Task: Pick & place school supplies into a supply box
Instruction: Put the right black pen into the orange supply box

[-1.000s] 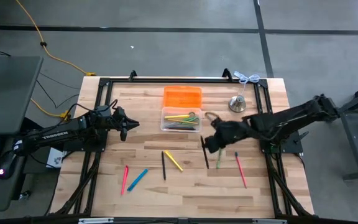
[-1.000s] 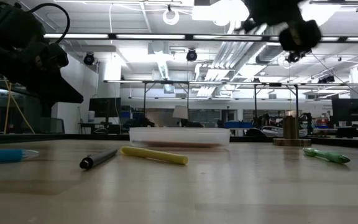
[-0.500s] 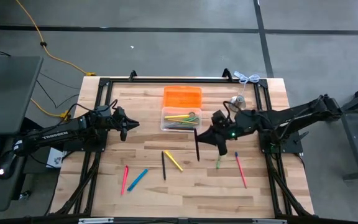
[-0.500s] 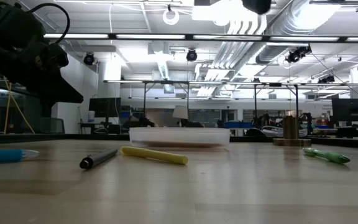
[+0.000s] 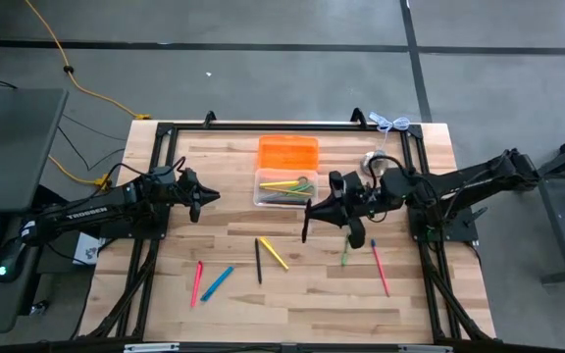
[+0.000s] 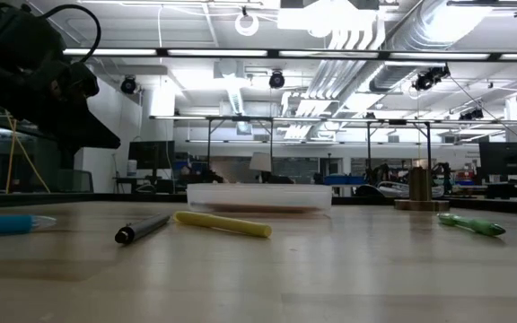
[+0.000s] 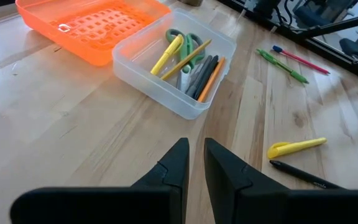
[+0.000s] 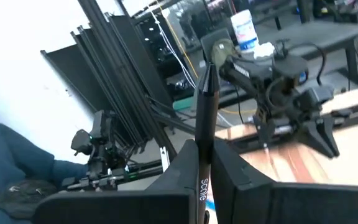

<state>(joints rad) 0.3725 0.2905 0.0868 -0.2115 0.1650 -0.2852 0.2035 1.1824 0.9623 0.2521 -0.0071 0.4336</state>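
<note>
One clear plastic rectangular supply box (image 5: 285, 189); one orange perforated plastic tray (image 5: 287, 152); one silver bell (image 5: 374, 161). Six loose pens and markers lie toward the worktop's front edge; roughly six supplies, seemingly, fill the box.

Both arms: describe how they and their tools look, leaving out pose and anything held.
Both arms are dark, slim and jointed. The left arm bears white TROSSEN lettering along its link. The left tool has two black, angular, wedge-shaped fingers. The right tool has the same black fingers. A thin black cable loops above the right arm near its wrist.
</note>
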